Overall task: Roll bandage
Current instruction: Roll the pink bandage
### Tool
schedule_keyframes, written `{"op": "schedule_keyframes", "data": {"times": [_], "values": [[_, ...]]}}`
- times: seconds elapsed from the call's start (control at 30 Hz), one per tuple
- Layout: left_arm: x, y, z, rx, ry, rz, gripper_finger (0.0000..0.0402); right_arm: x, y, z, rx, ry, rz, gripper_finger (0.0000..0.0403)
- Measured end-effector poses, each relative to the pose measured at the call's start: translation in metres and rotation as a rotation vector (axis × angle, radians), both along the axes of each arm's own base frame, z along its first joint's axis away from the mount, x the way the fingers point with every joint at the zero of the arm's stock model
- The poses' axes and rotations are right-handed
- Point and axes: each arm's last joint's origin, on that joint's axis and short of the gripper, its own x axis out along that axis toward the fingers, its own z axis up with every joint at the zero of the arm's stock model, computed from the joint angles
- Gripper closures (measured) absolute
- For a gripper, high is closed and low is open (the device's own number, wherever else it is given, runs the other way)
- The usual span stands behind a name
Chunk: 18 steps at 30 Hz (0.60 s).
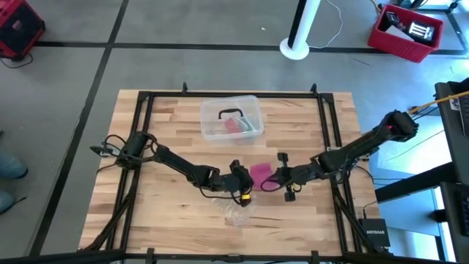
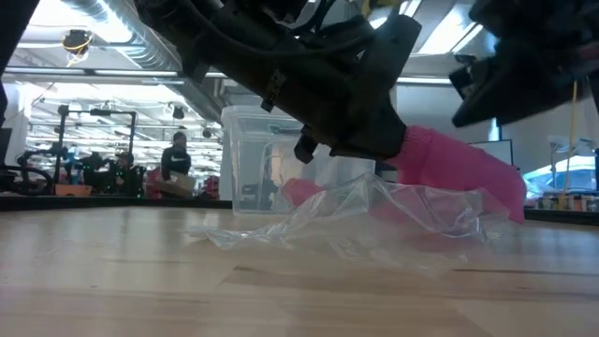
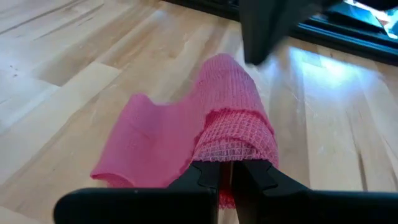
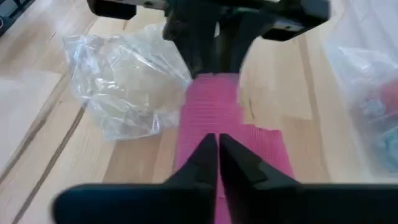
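A workshop with a distant person (image 2: 176,154) lies beyond the wood table (image 1: 168,213). Mid-table, the pink bandage (image 1: 261,174) is clenched in the left gripper (image 3: 226,180), below the shut right gripper (image 4: 217,155), beside a wrapper (image 1: 238,214).

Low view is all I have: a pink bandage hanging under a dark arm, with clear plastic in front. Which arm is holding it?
Observer: The left gripper is shut on the meshy end of the bandage.
Operator: And the right one?
Observer: The right gripper faces the left one. Its fingers are closed above the strip, not gripping it.
Operator: Where does that plastic sit from above?
Observer: The crumpled wrapper lies between the left gripper and the table's front edge, well apart from the clear box farther back.
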Motion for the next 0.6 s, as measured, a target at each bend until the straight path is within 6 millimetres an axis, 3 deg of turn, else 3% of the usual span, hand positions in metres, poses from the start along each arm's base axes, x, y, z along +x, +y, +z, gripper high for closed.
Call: {"op": "schedule_keyframes", "data": {"times": [0.17, 0.3, 0.6], "values": [[-0.004, -0.013, 0.0, 0.052, 0.011, -0.07, 0.0391, 0.0, -0.007, 0.031, -0.037, -0.019, -0.06, 0.0395], [-0.005, -0.016, 0.001, 0.035, 0.008, -0.072, 0.0391, -0.001, -0.007, 0.035, 0.1, 0.006, -0.016, 0.0384], [-0.002, -0.009, 0.002, 0.021, -0.007, -0.04, 0.0391, 0.001, -0.003, 0.004, 0.203, 0.171, -0.028, 0.0239]]}}
